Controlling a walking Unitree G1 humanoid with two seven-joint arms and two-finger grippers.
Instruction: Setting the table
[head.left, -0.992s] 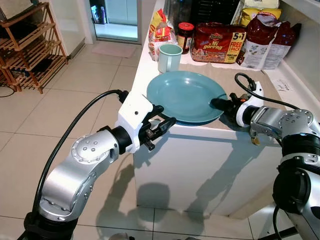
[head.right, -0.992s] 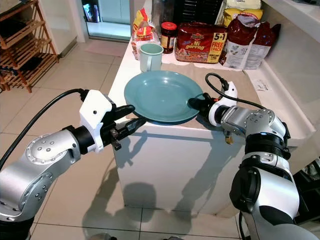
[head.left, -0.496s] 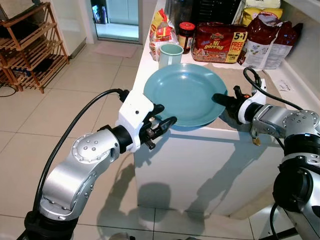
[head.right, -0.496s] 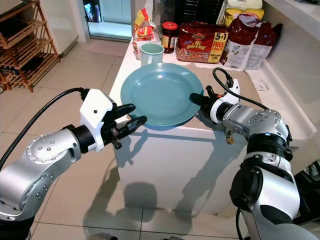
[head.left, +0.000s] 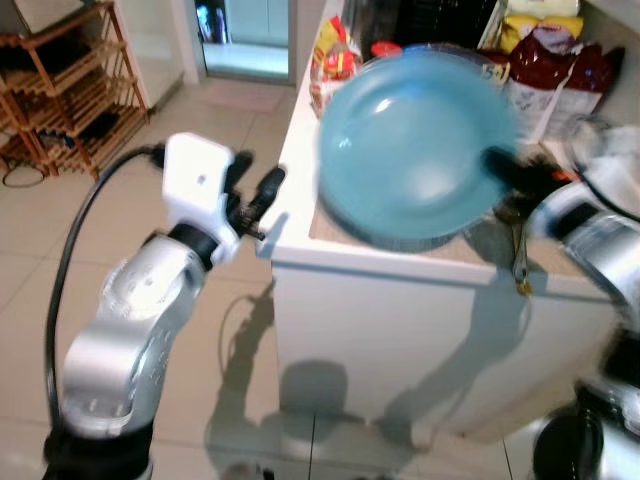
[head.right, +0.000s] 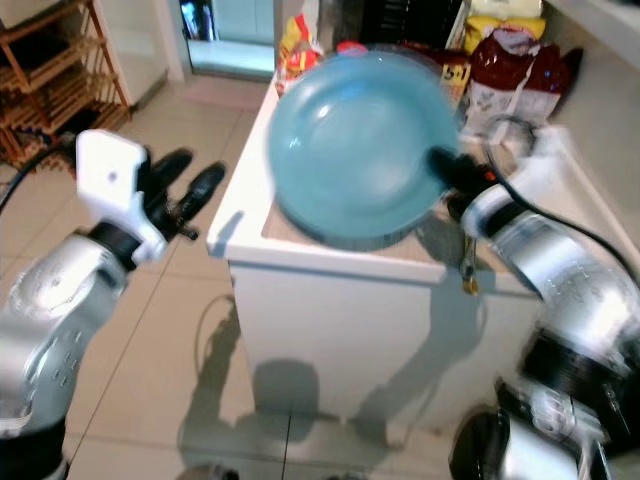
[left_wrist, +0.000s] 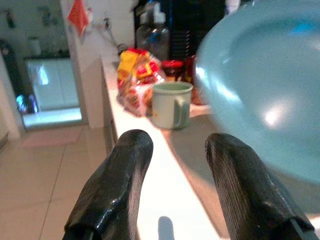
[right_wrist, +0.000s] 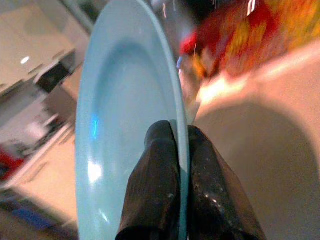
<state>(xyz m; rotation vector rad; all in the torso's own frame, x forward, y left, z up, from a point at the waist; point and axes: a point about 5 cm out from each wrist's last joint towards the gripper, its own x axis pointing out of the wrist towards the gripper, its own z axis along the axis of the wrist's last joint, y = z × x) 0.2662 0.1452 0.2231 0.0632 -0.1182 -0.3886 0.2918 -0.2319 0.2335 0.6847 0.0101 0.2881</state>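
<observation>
A light blue plate (head.left: 415, 145) is lifted off the white counter (head.left: 400, 262) and tilted up on edge. My right gripper (head.left: 497, 163) is shut on its right rim, and in the right wrist view the two black fingers (right_wrist: 167, 165) pinch the plate's rim (right_wrist: 182, 130). To the left of the counter corner my left gripper (head.left: 262, 190) stands open with nothing between its fingers (left_wrist: 122, 172). A pale green mug (left_wrist: 171, 104) stands further back on the counter, behind the plate.
Snack bags (head.right: 515, 60) and a red-lidded jar (left_wrist: 171, 69) line the counter's back. A yellow-and-red packet (head.left: 335, 62) lies beside the mug. A wooden rack (head.left: 65, 95) stands at the far left on the tiled floor (head.left: 120, 230). A doorway (head.left: 245, 35) opens beyond.
The right gripper has raised the plate off the counter and tipped it up. The left gripper has risen to the left of the corner. The head view has shifted and blurred.
</observation>
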